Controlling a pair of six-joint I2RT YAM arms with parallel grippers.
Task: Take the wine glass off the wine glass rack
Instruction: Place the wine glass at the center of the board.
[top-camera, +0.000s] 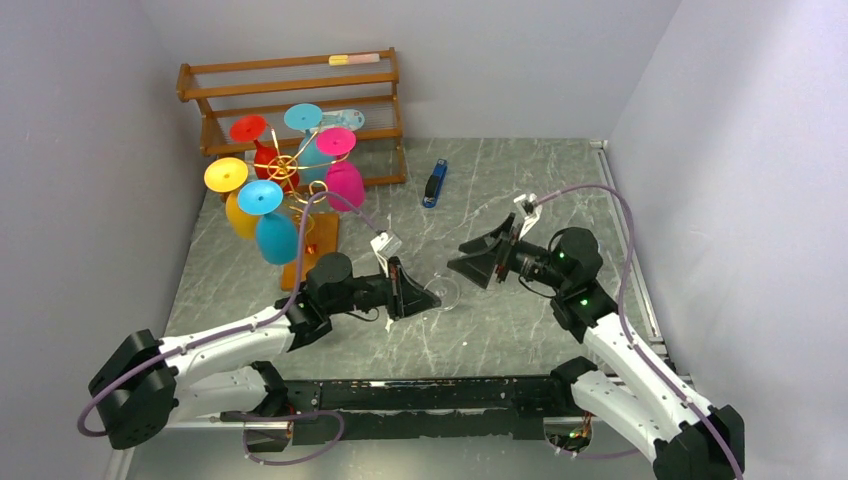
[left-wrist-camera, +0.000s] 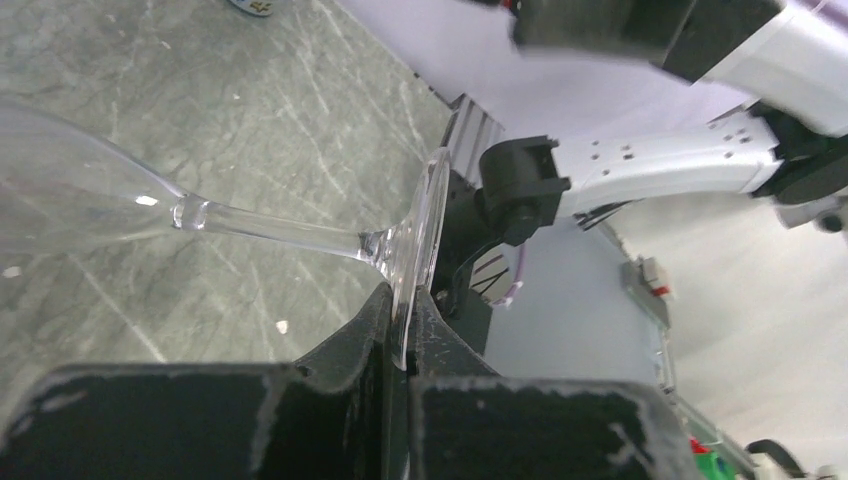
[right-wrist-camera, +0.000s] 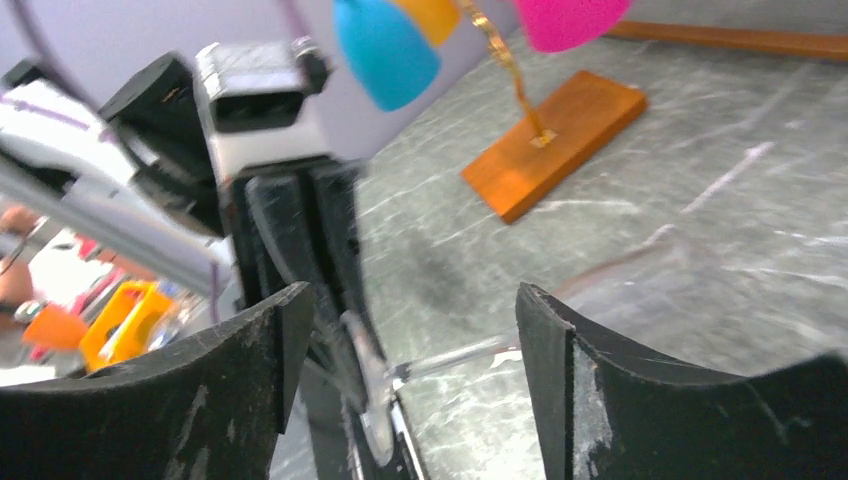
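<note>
Your left gripper (top-camera: 398, 290) clamps the clear stemmed wine glass (left-wrist-camera: 270, 232) by its foot — stem upright, bowl hanging down toward the table.

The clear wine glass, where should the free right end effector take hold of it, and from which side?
The stem. The glass is held upside down with its foot pinched by the left end effector, so the stem runs bare toward the bowl. Probably come from the right, where the open right end effector faces it.
</note>
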